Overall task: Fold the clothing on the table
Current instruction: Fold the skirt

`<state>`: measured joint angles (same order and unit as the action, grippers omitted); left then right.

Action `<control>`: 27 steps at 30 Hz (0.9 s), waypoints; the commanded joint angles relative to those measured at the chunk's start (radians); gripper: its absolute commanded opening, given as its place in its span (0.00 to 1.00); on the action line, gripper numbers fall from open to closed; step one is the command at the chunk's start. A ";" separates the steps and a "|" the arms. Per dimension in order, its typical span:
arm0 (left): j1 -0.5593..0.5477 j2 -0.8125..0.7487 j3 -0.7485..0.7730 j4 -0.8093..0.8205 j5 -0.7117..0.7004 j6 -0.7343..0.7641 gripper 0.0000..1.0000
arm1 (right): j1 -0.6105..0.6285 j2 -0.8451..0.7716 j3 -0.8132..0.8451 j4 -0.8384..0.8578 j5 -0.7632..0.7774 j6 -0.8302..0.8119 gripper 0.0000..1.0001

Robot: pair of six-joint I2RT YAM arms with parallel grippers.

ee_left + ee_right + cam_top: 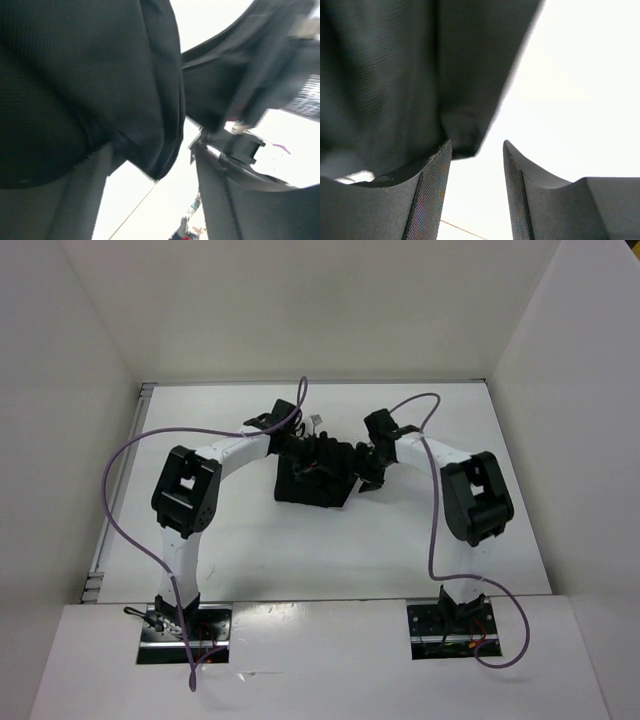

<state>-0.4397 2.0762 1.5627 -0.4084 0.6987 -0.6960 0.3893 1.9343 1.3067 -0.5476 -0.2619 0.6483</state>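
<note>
While the left gripper [152, 150] and right gripper [477, 145] stand jaws apart, the clothing [315, 480] lies between them, nearer the left.

We view the table [250, 550] from one fixed camera mounted above and behind the arm bases, angled down and well clear of both pincers. The other two cameras ride on the wrists. Each looks forward along its own fingers, with the left pincer [152, 165] and the right pincer [477, 147] rising from the bottom edge of their views. Both wrist cameras sit very near the clothing [75, 75], which lies just beyond the fingertips and is blurred. All three views share that clothing and the white surface around it.
</note>
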 commanded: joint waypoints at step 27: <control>0.280 -0.508 -0.288 -0.018 -0.085 0.007 0.92 | 0.082 0.078 0.439 -0.178 0.112 -0.102 0.49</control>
<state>-0.1589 1.5921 1.2877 -0.4263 0.6086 -0.7097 0.4652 1.9728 1.6764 -0.6785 -0.1871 0.5888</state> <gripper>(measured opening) 0.925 0.496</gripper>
